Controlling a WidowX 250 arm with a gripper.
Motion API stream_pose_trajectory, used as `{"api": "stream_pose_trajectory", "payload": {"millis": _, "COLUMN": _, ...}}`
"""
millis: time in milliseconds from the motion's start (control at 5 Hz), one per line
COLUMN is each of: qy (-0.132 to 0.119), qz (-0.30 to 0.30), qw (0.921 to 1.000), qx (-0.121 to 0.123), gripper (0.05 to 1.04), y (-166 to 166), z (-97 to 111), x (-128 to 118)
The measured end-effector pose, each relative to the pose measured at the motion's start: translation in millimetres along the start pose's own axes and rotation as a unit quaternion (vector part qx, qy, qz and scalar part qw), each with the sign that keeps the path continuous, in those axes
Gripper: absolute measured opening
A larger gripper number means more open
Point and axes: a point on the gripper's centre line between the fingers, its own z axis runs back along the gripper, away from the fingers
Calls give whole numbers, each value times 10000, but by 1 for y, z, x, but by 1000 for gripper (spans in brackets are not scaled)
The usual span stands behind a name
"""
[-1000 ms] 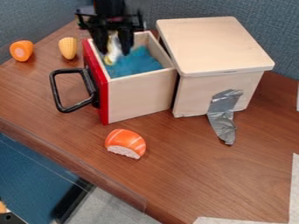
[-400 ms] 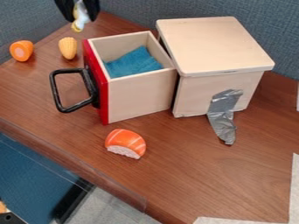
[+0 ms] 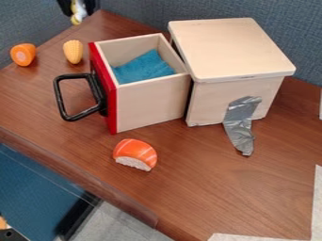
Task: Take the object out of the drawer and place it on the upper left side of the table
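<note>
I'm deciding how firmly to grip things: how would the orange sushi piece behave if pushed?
The sushi piece looks stiff, its shape smoothly moulded. It may rock or roll, since its top is rounded. It is probably light, resembling toy food.

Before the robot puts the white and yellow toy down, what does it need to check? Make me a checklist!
1. Toy held in the hand: ok, it is between the fingers.
2. Toy out of the drawer: ok, it is up beyond the corn.
3. Blue cloth left in the drawer: ok, it lies inside.
4. Toy on the table: not ok, the hand has it.
5. Table right under the toy: cannot tell, the toy shows against the wall behind.
</note>
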Motion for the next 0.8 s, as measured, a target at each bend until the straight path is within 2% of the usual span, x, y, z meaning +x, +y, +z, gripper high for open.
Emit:
{"api": "stream_pose_trajectory", "payload": {"millis": 200, "qy": 264, "qz": 308, "qw": 9991, "qx": 127, "gripper": 556, "y": 2, "z": -33, "x": 19}}
{"api": "stream_pose_trajectory", "payload": {"millis": 400, "qy": 461, "qz": 246, "qw": 9981, "qx": 329, "gripper": 556, "y": -10, "z": -59, "x": 26}}
{"api": "stream_pose_trajectory", "payload": {"millis": 600, "qy": 268, "qz": 62, "qw": 9972, "qx": 690, "gripper": 556, "y": -17, "z": -77, "x": 30}}
{"api": "stream_pose_trajectory", "payload": {"millis": 800, "qy": -69, "qz": -90, "qw": 9946, "qx": 1028, "gripper": 630, "y": -11, "z": -82, "x": 28}}
